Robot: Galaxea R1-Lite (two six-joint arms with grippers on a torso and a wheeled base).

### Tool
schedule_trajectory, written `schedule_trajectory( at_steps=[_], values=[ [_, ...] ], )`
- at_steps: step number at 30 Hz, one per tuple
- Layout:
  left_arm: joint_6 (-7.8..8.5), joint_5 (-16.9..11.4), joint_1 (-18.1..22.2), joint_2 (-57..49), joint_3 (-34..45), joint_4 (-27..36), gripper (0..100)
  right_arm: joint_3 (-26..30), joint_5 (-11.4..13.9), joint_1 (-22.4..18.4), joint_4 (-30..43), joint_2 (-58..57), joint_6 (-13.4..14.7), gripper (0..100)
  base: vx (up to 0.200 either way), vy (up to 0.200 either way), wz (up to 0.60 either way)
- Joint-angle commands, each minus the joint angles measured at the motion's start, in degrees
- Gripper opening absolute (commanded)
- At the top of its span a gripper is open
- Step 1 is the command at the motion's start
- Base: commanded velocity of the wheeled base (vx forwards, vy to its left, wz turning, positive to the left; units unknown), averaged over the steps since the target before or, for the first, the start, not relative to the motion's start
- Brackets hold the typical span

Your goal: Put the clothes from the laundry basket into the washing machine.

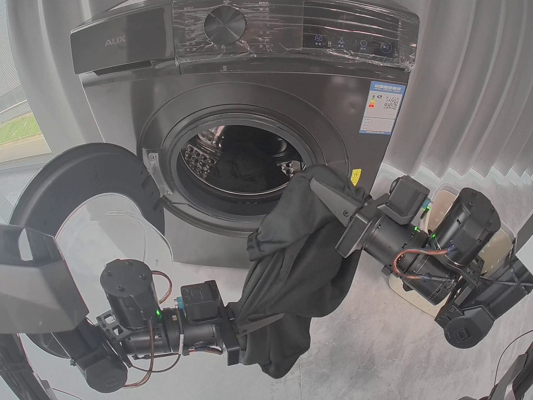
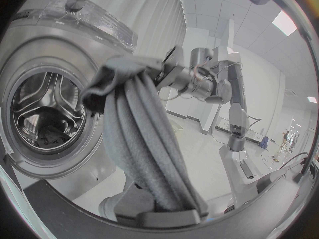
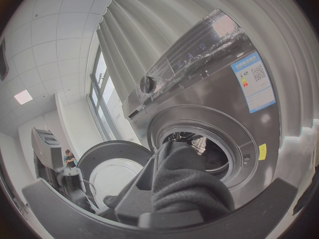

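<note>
A dark grey garment [image 1: 294, 262] hangs stretched between both grippers in front of the grey washing machine [image 1: 244, 84]. My right gripper [image 1: 325, 193] is shut on its upper end, at the lower right rim of the round drum opening [image 1: 239, 159]. My left gripper [image 1: 250, 323] is shut on the lower end, in the air in front of the machine. The left wrist view shows the garment [image 2: 139, 126] rising from my fingers [image 2: 166, 216] toward the other arm. In the right wrist view the garment [image 3: 186, 180] bunches over my fingers [image 3: 139, 190] just before the drum. Dark clothes [image 2: 50, 133] lie inside the drum.
The machine's round door [image 1: 89, 195] is swung open to the left, beside my left arm. A white laundry basket [image 1: 444, 206] stands on the floor at the right, behind my right arm. Pale curtains hang behind the machine.
</note>
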Motion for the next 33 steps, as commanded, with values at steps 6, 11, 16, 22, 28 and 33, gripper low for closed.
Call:
schedule_trajectory(
  at_steps=[6,11,16,22,28,33],
  values=[
    [-0.16,-0.3,-0.2,-6.5,0.9,0.1,0,5.5,-0.1,0.2,-0.4,4.4,-0.4,0,0.000,0.000,0.00],
    [-0.33,-0.2,-0.2,-7.2,0.7,0.1,0,6.0,0.0,1.5,-0.5,4.8,-0.5,0,0.000,0.000,0.00],
    [-0.42,-0.2,0.4,-7.1,0.4,0.1,0,7.1,0.0,1.9,-0.5,4.3,0.1,100,0.000,0.000,0.00],
    [-0.51,-0.1,4.3,-7.0,-0.8,0.1,0,15.8,0.7,1.9,-0.4,1.8,-0.2,100,0.000,0.000,0.00],
    [-0.51,-0.1,5.7,-6.7,-0.9,0.1,0,22.8,4.2,2.5,-0.4,-0.1,-0.9,100,0.000,0.000,0.00],
    [-0.51,0.0,5.7,-6.5,-0.8,0.1,0,25.7,8.4,1.9,-0.5,-0.9,-3.1,100,0.000,0.000,0.00]
  ],
)
